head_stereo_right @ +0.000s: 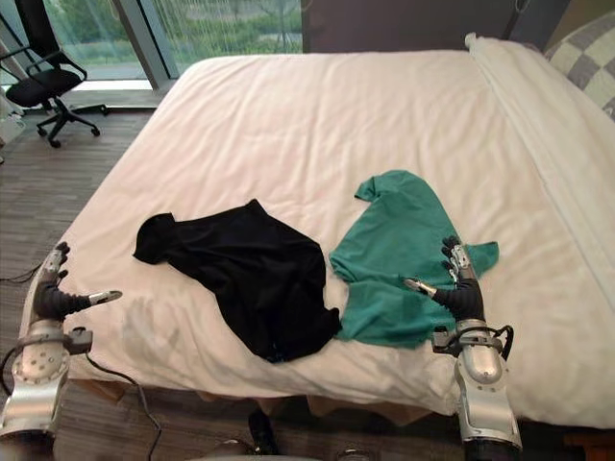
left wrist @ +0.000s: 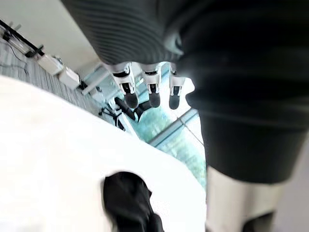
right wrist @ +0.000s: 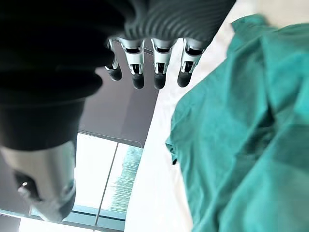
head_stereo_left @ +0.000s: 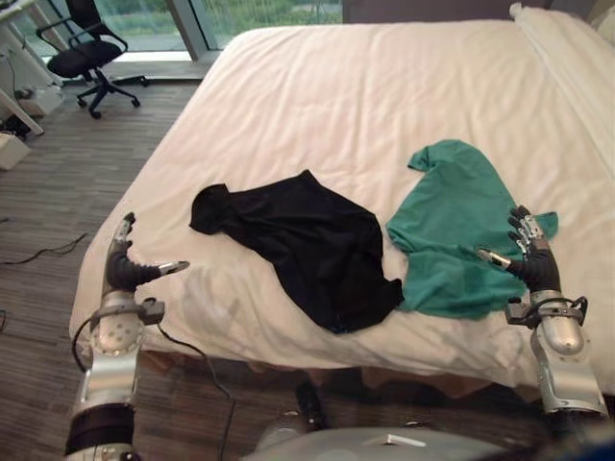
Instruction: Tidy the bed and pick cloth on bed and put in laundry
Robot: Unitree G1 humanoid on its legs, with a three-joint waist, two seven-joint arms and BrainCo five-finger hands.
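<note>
Pale, lightly creased sheeting covers the wide bed (head_stereo_left: pixel 384 86), and 2 garments lie on its near half. A crumpled teal-green cotton shirt (head_stereo_left: pixel 452 230) lies beside a rumpled black shirt (head_stereo_left: pixel 307 245), and their edges meet close to the front of the mattress.

The right hand (head_stereo_left: pixel 533 264) hangs over the near right part of the green shirt with its fingers loosely extended and its thumb apart, holding nothing. In the right wrist view the green cloth spreads just below and ahead of the fingertips (right wrist: pixel 159 79); whether they touch it I cannot tell. The left hand (head_stereo_left: pixel 123 269) is raised by the bed's near left corner, fingers upright and thumb out, also empty. The black shirt lies apart from it, ahead and toward the robot's right.

The step in hand looks like a reach for the black shirt with the left hand. To do it well, the left palm should come down on the thick, folded middle, not the thin hem. The fingers should gather a full bunch of fabric without pinching the sheet beneath. Lifting straight up should keep the green shirt from being dragged along where the 2 meet.

Far beyond the left hand, a black office chair (head_stereo_left: pixel 86 48) stands on the wood floor (head_stereo_left: pixel 58 192) by the windows.
</note>
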